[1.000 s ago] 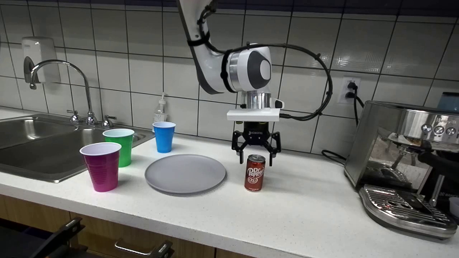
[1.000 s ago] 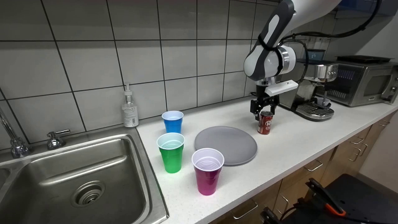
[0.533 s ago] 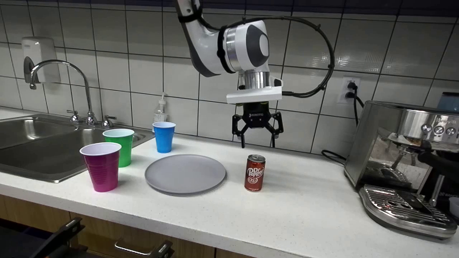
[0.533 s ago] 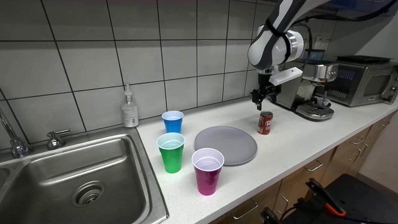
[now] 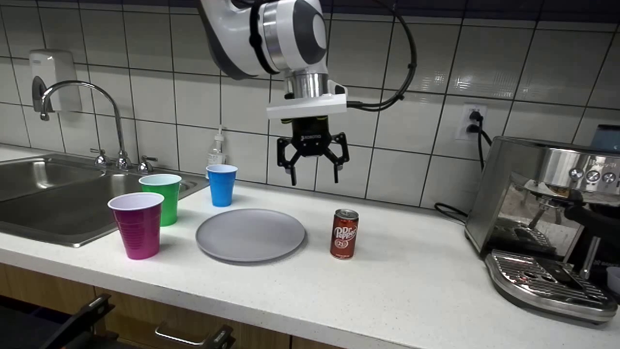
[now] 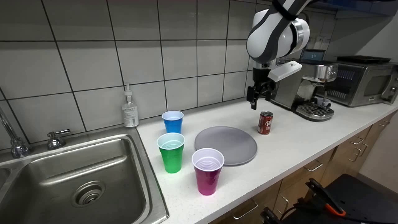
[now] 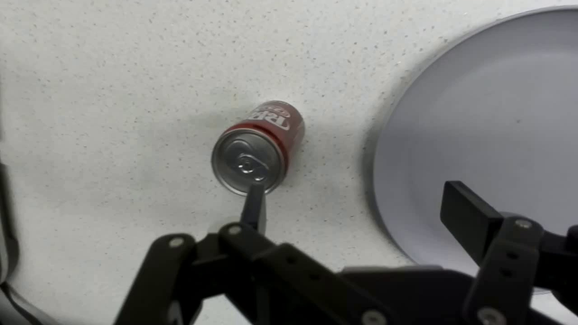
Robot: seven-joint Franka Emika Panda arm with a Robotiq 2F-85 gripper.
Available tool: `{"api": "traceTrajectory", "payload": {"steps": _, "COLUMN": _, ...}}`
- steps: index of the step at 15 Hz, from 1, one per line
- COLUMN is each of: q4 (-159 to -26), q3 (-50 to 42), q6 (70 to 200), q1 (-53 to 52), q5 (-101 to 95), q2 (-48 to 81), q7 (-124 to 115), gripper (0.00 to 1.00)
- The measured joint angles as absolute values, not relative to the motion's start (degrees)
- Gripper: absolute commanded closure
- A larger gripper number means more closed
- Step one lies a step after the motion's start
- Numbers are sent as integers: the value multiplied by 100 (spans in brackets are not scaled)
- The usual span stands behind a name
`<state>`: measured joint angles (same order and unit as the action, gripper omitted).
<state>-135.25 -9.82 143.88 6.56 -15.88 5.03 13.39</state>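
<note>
My gripper (image 5: 315, 182) is open and empty, raised well above the counter near the back wall, fingers pointing down. It also shows in an exterior view (image 6: 260, 104) and in the wrist view (image 7: 353, 187). A dark red Dr Pepper can (image 5: 344, 235) stands upright on the counter, apart from the gripper; it also shows in an exterior view (image 6: 265, 123). In the wrist view the can (image 7: 277, 124) lies beyond the left fingertip, which overlaps its rim in the picture. A flat grey plate (image 5: 250, 235) lies beside the can; in the wrist view the plate (image 7: 478, 135) is on the right.
A purple cup (image 5: 138, 228), a green cup (image 5: 168, 203) and a blue cup (image 5: 222, 186) stand between plate and sink (image 6: 136, 186). A soap bottle (image 6: 129, 113) stands by the wall. A coffee machine (image 5: 503, 194) and microwave (image 6: 357, 84) stand beyond the can.
My gripper has risen from the height of the can's top, then moved sideways toward the plate's side. It stays open. The can, plate and cups have not moved.
</note>
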Motion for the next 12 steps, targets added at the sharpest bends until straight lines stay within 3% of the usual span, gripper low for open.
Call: {"api": "traceTrajectory", "payload": {"steps": 12, "q4": -14621, "q3": -52, "q6": 14430, "q1": -160, "q5": -1579, "q2": -352, "q7": 1266, "gripper": 0}}
